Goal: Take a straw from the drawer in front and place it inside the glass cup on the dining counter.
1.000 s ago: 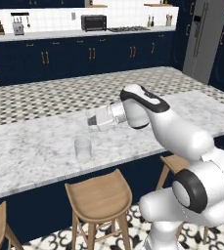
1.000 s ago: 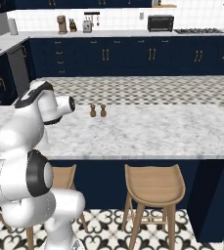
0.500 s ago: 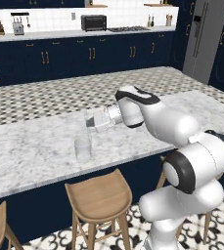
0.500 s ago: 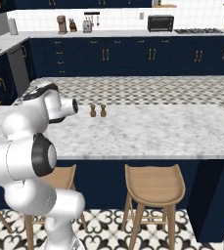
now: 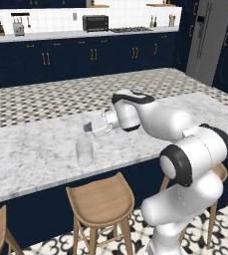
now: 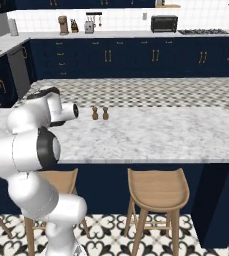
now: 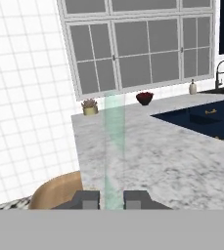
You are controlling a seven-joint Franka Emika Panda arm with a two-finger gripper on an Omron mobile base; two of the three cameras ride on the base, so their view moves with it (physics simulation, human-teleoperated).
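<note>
Nearest, three wooden stools (image 6: 158, 187) stand along the near edge of the marble desk (image 5: 31, 154), on which one glass cup (image 5: 84, 152) stands upright close to that near edge with bare stone around it. Just beyond and above the cup, the pincer (image 7: 111, 199) is closed on one pale green translucent straw (image 7: 114, 146), its length running out from between the tips. Farther right on the slab two brown shakers (image 6: 100, 113) stand side by side, and beyond lie patterned floor and navy cabinets.
</note>
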